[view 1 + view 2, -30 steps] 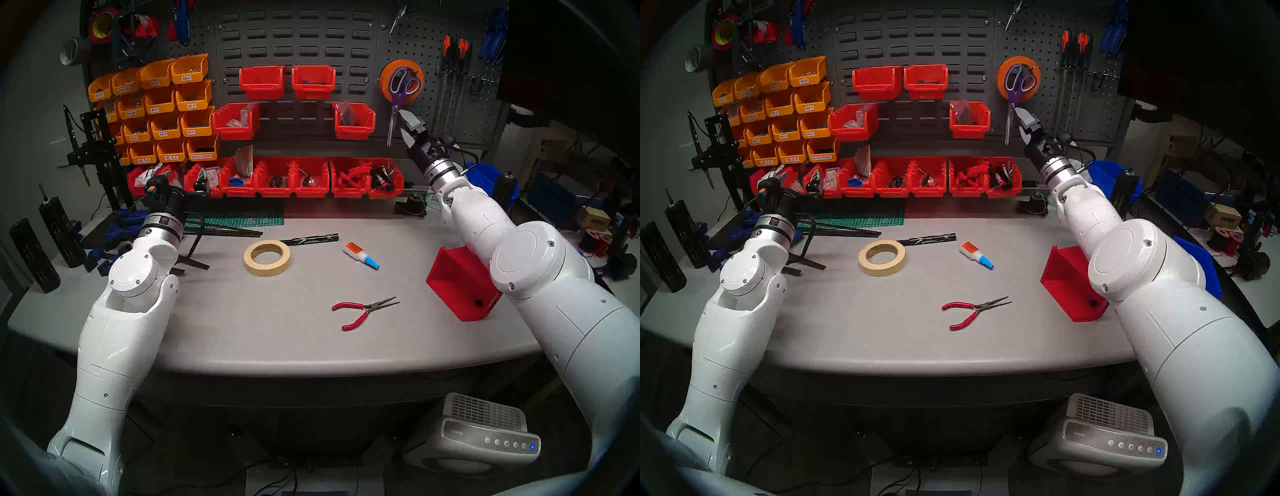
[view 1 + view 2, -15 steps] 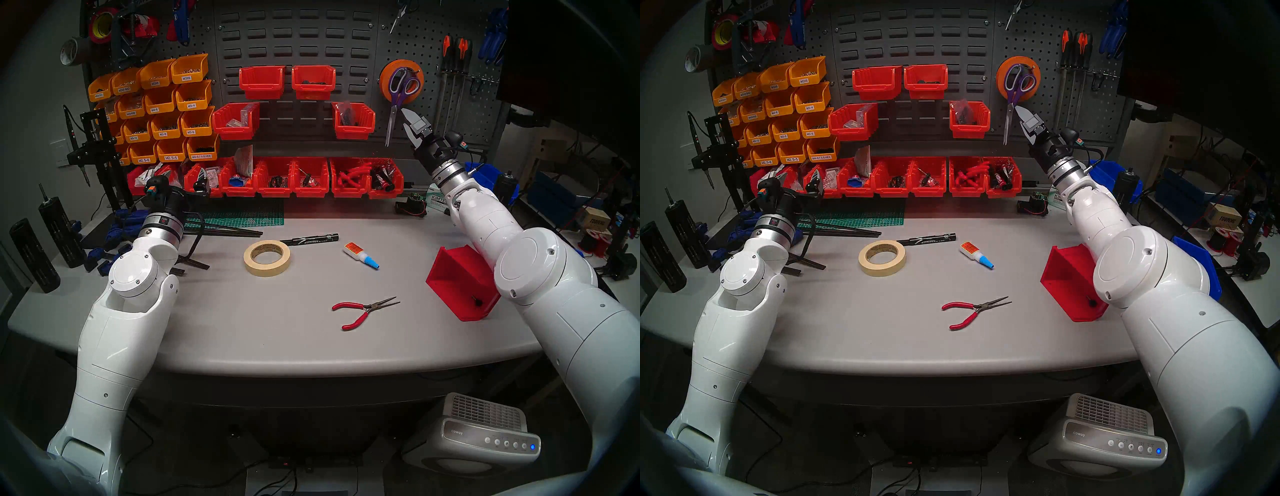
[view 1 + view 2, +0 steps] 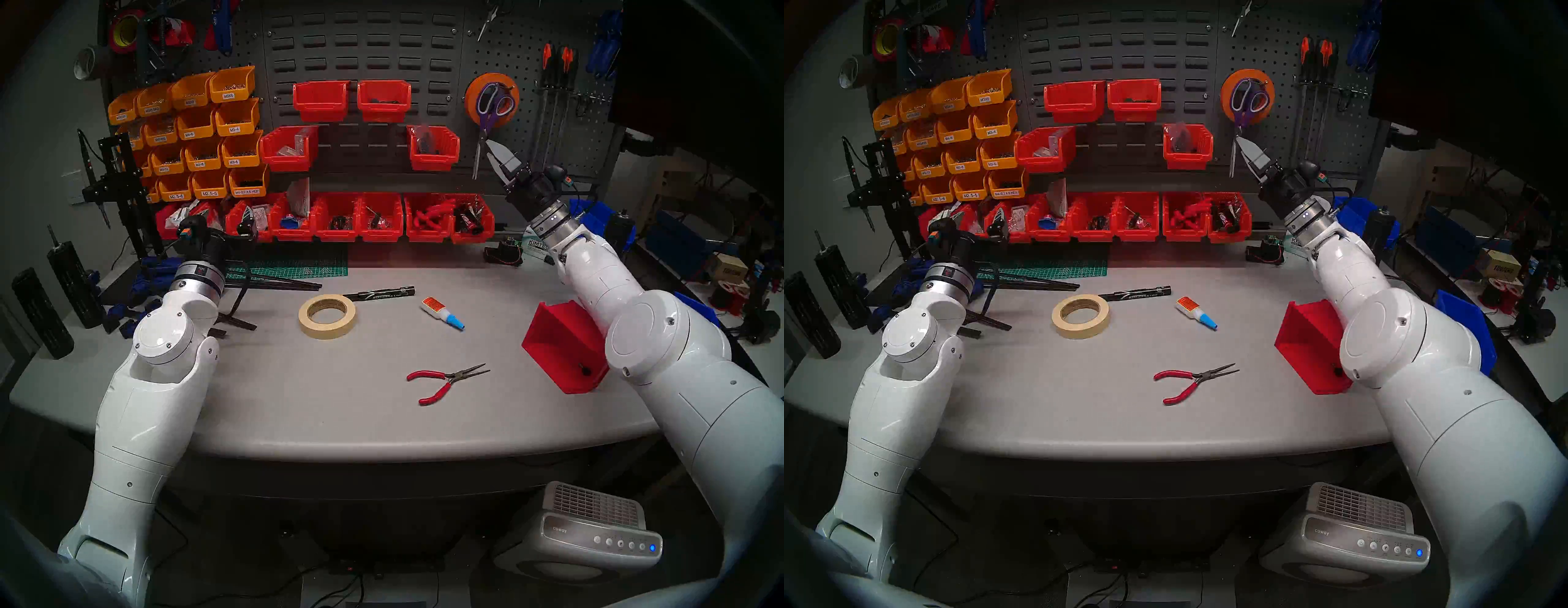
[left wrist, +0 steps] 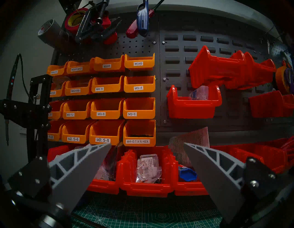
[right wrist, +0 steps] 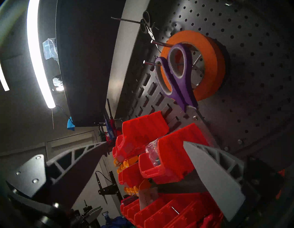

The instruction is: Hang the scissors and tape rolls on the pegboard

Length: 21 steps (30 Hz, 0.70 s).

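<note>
The purple-handled scissors (image 3: 488, 106) (image 5: 178, 76) hang blades down from a hook on the pegboard (image 3: 526, 63) (image 5: 254, 63). They hang in front of the orange tape roll (image 3: 471, 95) (image 5: 211, 63), which is on the same hook. My right gripper (image 3: 492, 150) (image 5: 144, 142) stands open and empty just right of the blades, apart from them. The cream tape roll (image 3: 326, 333) lies flat on the table's middle. My left gripper (image 4: 147, 144) (image 3: 246, 225) is open and empty, facing the bins at the back left.
Red-handled pliers (image 3: 441, 380), a black marker (image 3: 379, 293) and a glue bottle (image 3: 441, 313) lie on the table. A tipped red bin (image 3: 564, 348) sits against my right elbow. Rows of red bins (image 3: 360, 216) line the back wall.
My right wrist has drawn back to the right and a little down while turning. The gripper stays open beside the scissor blades. The scissors, tape rolls and left arm have not moved.
</note>
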Each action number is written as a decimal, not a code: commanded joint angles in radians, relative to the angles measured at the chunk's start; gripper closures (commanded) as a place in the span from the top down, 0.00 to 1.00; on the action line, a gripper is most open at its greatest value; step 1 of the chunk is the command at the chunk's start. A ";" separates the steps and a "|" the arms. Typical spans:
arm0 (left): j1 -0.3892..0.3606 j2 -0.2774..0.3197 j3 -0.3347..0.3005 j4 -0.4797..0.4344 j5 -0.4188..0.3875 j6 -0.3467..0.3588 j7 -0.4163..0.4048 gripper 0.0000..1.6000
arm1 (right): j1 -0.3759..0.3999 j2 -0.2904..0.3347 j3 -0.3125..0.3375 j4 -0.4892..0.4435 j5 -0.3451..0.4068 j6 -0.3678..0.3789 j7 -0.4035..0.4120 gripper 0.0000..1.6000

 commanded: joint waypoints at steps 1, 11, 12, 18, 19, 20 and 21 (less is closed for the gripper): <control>-0.027 0.003 -0.011 -0.025 0.000 -0.010 0.001 1.00 | 0.003 -0.017 -0.013 -0.037 -0.002 0.018 0.076 1.00; -0.026 0.004 -0.010 -0.023 0.000 -0.008 0.000 1.00 | -0.054 -0.029 -0.059 -0.051 -0.027 0.051 0.086 1.00; -0.026 0.004 -0.010 -0.022 0.000 -0.008 0.000 1.00 | -0.059 -0.031 -0.068 -0.057 -0.033 0.053 0.086 1.00; -0.025 0.004 -0.009 -0.021 0.000 -0.007 0.000 1.00 | -0.081 -0.042 -0.098 -0.079 -0.051 0.074 0.086 1.00; -0.025 0.004 -0.009 -0.021 0.000 -0.007 0.000 1.00 | -0.085 -0.045 -0.102 -0.081 -0.052 0.078 0.086 1.00; -0.025 0.004 -0.009 -0.020 0.001 -0.007 0.000 1.00 | -0.089 -0.048 -0.107 -0.083 -0.055 0.082 0.086 1.00; -0.024 0.004 -0.009 -0.020 0.001 -0.007 0.000 1.00 | -0.093 -0.050 -0.113 -0.088 -0.059 0.085 0.086 1.00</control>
